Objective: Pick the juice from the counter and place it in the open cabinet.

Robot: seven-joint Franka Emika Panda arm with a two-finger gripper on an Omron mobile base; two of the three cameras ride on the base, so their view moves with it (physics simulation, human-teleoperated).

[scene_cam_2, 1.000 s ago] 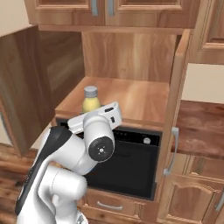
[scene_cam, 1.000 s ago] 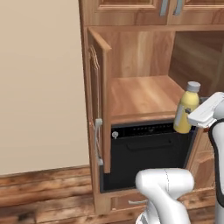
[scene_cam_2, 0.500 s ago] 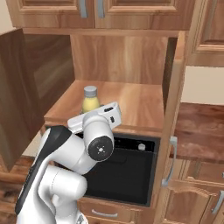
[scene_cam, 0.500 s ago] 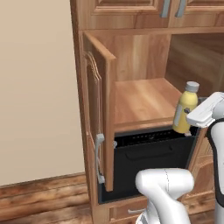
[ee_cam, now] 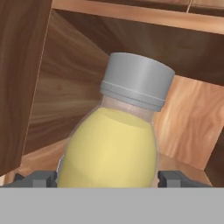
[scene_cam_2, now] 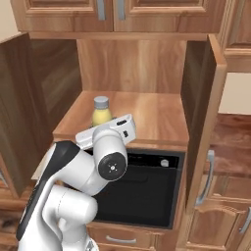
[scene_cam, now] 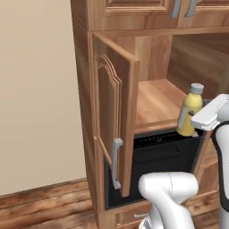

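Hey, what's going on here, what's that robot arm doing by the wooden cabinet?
The arm is holding the juice, a small yellow bottle with a grey cap, upright in its gripper, one finger on each side of the bottle. It holds the bottle at the front edge of the open cabinet, by the bare wooden shelf. The door stands wide open. Whether the bottle touches the shelf can't be told.

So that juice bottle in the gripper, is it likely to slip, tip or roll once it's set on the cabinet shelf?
The juice looks smooth and round-sided between the fingertips, so it could probably twist or slip in a light grip. It is tall and narrow under its cap, so it may tip if released tilted. On its side it would likely roll along the flat shelf.
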